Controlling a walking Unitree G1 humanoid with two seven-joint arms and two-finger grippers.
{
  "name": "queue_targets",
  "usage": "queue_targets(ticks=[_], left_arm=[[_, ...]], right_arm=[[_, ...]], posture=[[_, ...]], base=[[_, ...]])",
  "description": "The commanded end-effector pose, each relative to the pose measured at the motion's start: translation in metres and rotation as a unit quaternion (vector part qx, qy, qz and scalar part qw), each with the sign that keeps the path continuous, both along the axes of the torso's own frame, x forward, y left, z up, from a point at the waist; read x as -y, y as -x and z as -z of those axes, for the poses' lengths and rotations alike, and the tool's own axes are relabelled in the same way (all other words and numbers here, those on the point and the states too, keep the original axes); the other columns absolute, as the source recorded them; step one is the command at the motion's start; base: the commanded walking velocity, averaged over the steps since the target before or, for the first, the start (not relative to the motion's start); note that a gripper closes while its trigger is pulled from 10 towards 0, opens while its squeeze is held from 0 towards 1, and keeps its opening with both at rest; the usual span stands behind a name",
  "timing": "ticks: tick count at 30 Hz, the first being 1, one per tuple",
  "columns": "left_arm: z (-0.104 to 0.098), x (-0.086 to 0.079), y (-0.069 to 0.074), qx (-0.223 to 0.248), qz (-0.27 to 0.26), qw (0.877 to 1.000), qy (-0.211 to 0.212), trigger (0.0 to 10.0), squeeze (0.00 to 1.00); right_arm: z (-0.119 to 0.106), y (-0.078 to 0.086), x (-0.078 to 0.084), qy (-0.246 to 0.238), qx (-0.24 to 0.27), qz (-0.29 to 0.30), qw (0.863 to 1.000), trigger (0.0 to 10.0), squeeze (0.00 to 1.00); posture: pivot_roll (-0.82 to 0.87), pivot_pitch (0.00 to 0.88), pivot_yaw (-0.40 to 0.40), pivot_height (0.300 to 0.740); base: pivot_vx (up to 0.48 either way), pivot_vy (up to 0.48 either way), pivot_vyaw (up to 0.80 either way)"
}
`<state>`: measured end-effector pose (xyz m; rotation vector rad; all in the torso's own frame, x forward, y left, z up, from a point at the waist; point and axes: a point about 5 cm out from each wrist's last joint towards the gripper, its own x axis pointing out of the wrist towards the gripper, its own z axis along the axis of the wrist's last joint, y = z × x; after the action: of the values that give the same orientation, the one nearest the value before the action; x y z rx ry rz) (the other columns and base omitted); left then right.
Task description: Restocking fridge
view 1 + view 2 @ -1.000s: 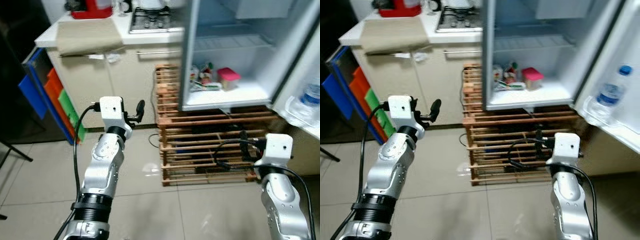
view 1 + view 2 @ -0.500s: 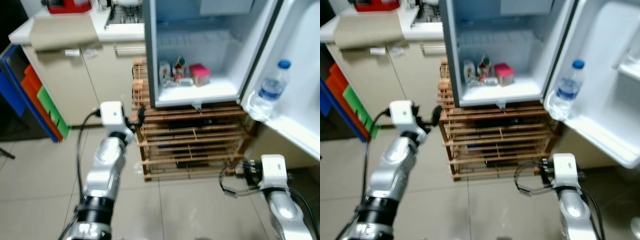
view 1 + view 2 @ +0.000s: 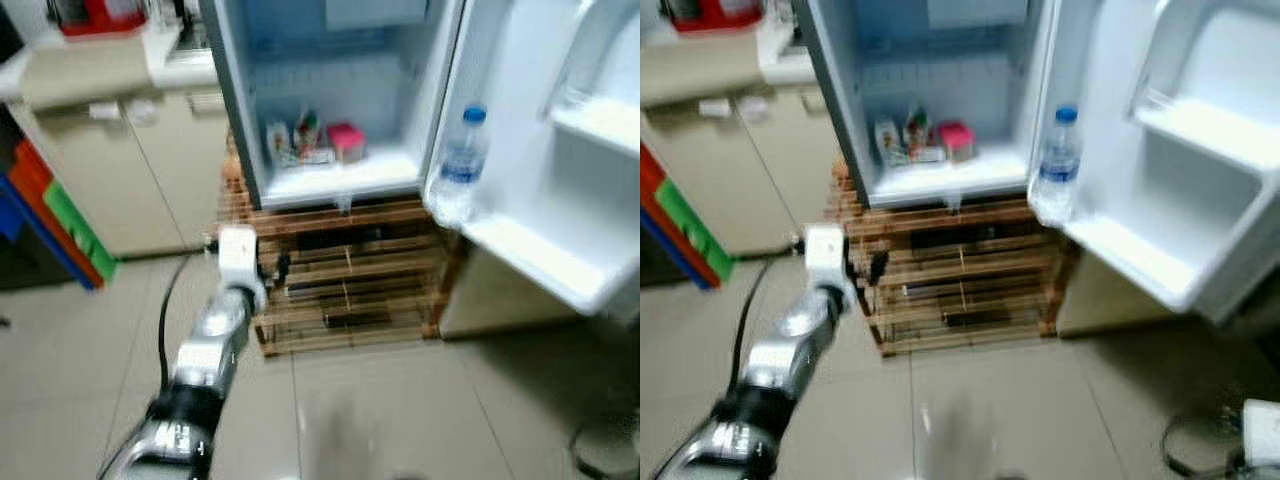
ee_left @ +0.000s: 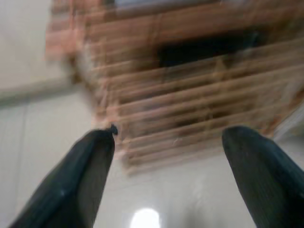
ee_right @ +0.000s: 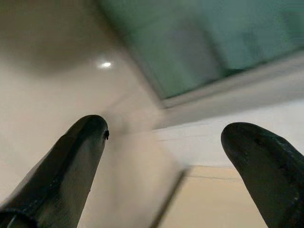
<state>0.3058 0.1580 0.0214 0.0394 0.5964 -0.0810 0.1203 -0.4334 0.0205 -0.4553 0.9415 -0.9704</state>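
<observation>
The fridge (image 3: 232, 120) stands open on a wooden slatted rack (image 3: 345, 290). On its lowest shelf sit small cartons (image 3: 290, 140) and a pink-lidded box (image 3: 345, 140). A water bottle (image 3: 461, 160) with a blue cap stands in the open door's lower shelf (image 3: 520, 250). My left gripper (image 3: 283, 268) is held out low before the rack's left side; in the left wrist view its fingers (image 4: 90, 161) are spread apart and empty, facing the slats (image 4: 190, 99). My right gripper (image 5: 166, 128) is open and empty, low over the floor, and its white wrist (image 3: 1262, 432) shows at the lower right.
A beige counter with cupboards (image 3: 110, 150) runs left of the fridge, with a red appliance (image 3: 100, 15) on top. Coloured boards (image 3: 50, 200) lean at the far left. My right arm's own cable loops from its wrist at the lower right.
The whole picture has swung so that the fridge and its open door now sit centre and right. My right arm has dropped toward the lower right corner. The left gripper stays before the rack.
</observation>
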Motion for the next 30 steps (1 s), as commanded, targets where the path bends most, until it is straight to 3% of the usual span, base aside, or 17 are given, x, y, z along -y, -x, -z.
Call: queue_targets(ticks=[1, 2, 4, 5, 7, 8, 9, 10, 11, 13, 17, 21, 26, 30], left_arm=[[0.023, -0.013, 0.015, -0.062, 0.007, 0.998, -0.033, 10.0, 0.0], [0.023, -0.013, 0.015, -0.062, 0.007, 0.998, -0.033, 10.0, 0.0], [0.038, -0.019, 0.027, -0.104, 0.026, 0.993, -0.057, 10.0, 0.0], [0.038, -0.019, 0.027, -0.104, 0.026, 0.993, -0.057, 10.0, 0.0], [0.059, -0.026, 0.049, -0.165, 0.061, 0.981, -0.085, 10.0, 0.0], [0.059, -0.026, 0.049, -0.165, 0.061, 0.981, -0.085, 10.0, 0.0], [0.075, -0.034, 0.071, -0.22, 0.063, 0.969, -0.089, 10.0, 0.0], [0.08, -0.038, 0.079, -0.236, 0.053, 0.966, -0.091, 10.0, 0.0], [0.08, -0.038, 0.079, -0.236, 0.053, 0.966, -0.091, 10.0, 0.0], [0.09, -0.052, 0.097, -0.263, 0.036, 0.957, -0.117, 10.0, 0.0], [0.095, -0.058, 0.109, -0.279, 0.038, 0.951, -0.131, 10.0, 0.0], [0.096, -0.059, 0.111, -0.277, 0.037, 0.951, -0.129, 10.0, 0.0], [0.096, -0.06, 0.112, -0.274, 0.034, 0.952, -0.13, 10.0, 0.0], [0.096, -0.062, 0.111, -0.273, 0.037, 0.952, -0.135, 10.0, 0.0]], right_arm=[[-0.026, -0.004, 0.02, 0.056, 0.036, 0.033, 0.997, 10.0, 0.62], [-0.026, -0.004, 0.02, 0.056, 0.036, 0.033, 0.997, 10.0, 0.62], [-0.055, -0.007, 0.038, 0.108, 0.068, 0.052, 0.99, 10.0, 0.62], [-0.055, -0.007, 0.038, 0.108, 0.068, 0.052, 0.99, 10.0, 0.62], [-0.096, -0.022, 0.055, 0.16, 0.136, 0.053, 0.976, 10.0, 0.62], [-0.096, -0.022, 0.055, 0.16, 0.136, 0.053, 0.976, 10.0, 0.62], [-0.126, -0.042, 0.059, 0.187, 0.188, 0.033, 0.964, 10.0, 0.62], [-0.136, -0.054, 0.057, 0.179, 0.223, 0.017, 0.958, 10.0, 0.62], [-0.136, -0.054, 0.057, 0.179, 0.223, 0.017, 0.958, 10.0, 0.62], [-0.159, -0.088, 0.047, 0.167, 0.285, -0.036, 0.943, 10.0, 0.62], [-0.174, -0.113, 0.035, 0.158, 0.32, -0.076, 0.931, 10.0, 0.62], [-0.192, -0.15, 0.011, 0.102, 0.385, -0.161, 0.903, 10.0, 0.62], [-0.201, -0.174, -0.016, 0.023, 0.437, -0.24, 0.867, 10.0, 0.62], [-0.205, -0.183, -0.036, -0.024, 0.46, -0.294, 0.837, 10.0, 0.62]], posture=[[-0.21, 0.0, 0.064, 0.74], [-0.21, 0.0, 0.064, 0.74], [-0.22, 0.0, 0.07, 0.74], [-0.22, 0.0, 0.07, 0.74], [-0.22, 0.0, 0.078, 0.74], [-0.22, 0.0, 0.078, 0.74], [-0.23, 0.0, 0.084, 0.74], [-0.23, 0.0, 0.087, 0.74], [-0.23, 0.0, 0.087, 0.74], [-0.24, 0.0, 0.093, 0.74], [-0.24, 0.0, 0.092, 0.74], [-0.22, 0.0, 0.075, 0.74], [-0.22, 0.0, 0.075, 0.74], [-0.23, 0.0, 0.079, 0.74]], base=[[0.0, 0.0, 0.0], [0.0, 0.0, 0.0], [0.0, 0.0, 0.0], [0.0, 0.0, 0.0], [0.0, 0.0, 0.0], [0.0, 0.0, 0.0], [0.0, 0.0, 0.0], [0.0, 0.0, 0.0], [0.0, 0.0, 0.0], [0.0, 0.0, 0.0], [0.0, 0.0, 0.0], [0.0, 0.0, 0.0], [0.0, 0.0, 0.0], [0.0, 0.0, 0.0]])
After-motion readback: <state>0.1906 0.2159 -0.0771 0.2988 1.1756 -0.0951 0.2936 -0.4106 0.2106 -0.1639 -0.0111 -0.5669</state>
